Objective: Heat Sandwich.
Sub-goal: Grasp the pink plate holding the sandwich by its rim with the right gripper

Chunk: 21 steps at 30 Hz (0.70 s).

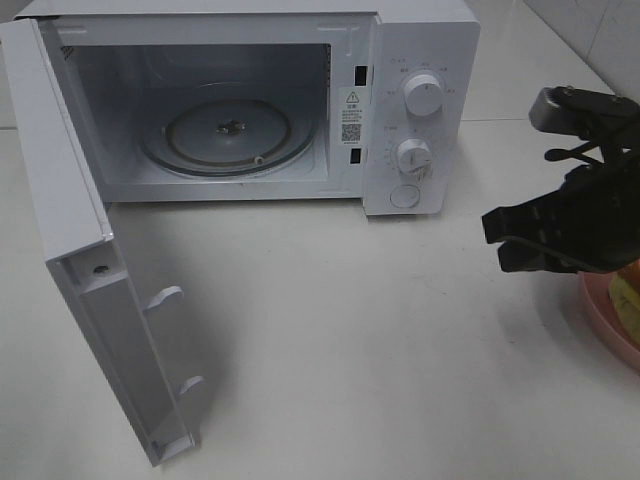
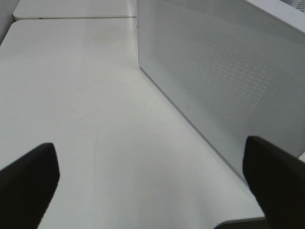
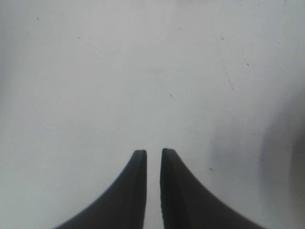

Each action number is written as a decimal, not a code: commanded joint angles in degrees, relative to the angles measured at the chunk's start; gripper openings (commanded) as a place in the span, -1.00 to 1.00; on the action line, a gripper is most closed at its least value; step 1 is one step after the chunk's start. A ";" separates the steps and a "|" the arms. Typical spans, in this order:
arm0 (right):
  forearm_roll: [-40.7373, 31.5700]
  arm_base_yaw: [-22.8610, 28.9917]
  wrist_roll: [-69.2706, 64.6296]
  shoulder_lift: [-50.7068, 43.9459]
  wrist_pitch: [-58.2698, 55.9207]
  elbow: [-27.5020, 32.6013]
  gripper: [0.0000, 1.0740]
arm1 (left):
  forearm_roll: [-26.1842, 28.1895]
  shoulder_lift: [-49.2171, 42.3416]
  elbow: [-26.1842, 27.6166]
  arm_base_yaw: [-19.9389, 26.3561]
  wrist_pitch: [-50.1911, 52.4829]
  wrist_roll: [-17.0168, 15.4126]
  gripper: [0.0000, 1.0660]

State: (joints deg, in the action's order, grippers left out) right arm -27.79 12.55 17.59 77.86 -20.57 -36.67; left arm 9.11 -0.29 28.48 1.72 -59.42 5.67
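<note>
Sitting on a pink plate [image 1: 603,322] toward the right side of the desk [image 1: 350,350], the sandwich [image 1: 628,297] shows only as a yellowish sliver w/ a bit of red; the rest is cut off by the picture's edge and covered by the right arm. The right claw [image 1: 495,243] hangs just above and beside the plate's far rim, tips pointing toward the middle of the desk, not touching sandwich or plate. In the right wrist view the claw [image 3: 153,152] has its two black fingers [image 3: 136,181] almost pressed together, a thin slit between them, nothing pinched, bare white desk below.

Toward the back left of the desk stands a white microwave [image 1: 425,40], open, approx well apart from the plate. Its door [image 1: 90,300] is swung out on the left, reaching toward the desk's front-left corner, inner face turned to the middle. Inside, a round glass tray [image 1: 270,150] lies flat w/ nothing on it. On the front panel, right of the opening: two knobs [image 1: 424,95], one above the other, and a round button [image 1: 404,196] under them.

The left claw [image 2: 150,152] shows in the left wrist view only: fingers [image 2: 28,181] spread wide, holding nothing, over bare desk, near a white dotted panel [image 2: 219,81]; which part of the microwave that is, can't tell
</note>
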 commanded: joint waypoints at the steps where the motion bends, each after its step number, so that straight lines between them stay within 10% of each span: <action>1: 4.87 -3.27 0.17 -1.78 -9.00 -0.92 -0.63 | 0.34 -1.49 -0.29 -0.29 0.57 -0.17 0.93; 8: 14.27 -4.64 -4.76 -1.83 -18.79 -4.93 -0.21 | 0.34 -1.49 -0.29 -0.29 0.57 -0.17 0.93; 15: 18.56 -4.64 -5.56 -1.83 -19.65 -7.16 0.74 | 0.34 -1.49 -0.29 -0.29 0.57 -0.17 0.93; 21: 20.97 -4.64 -7.62 -1.66 -19.54 -7.16 0.84 | 0.34 -1.49 -0.29 -0.29 0.57 -0.17 0.93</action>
State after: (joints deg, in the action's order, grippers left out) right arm -8.65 8.25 11.69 76.32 -39.53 -43.60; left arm 9.11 -0.29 28.48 1.72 -59.42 5.67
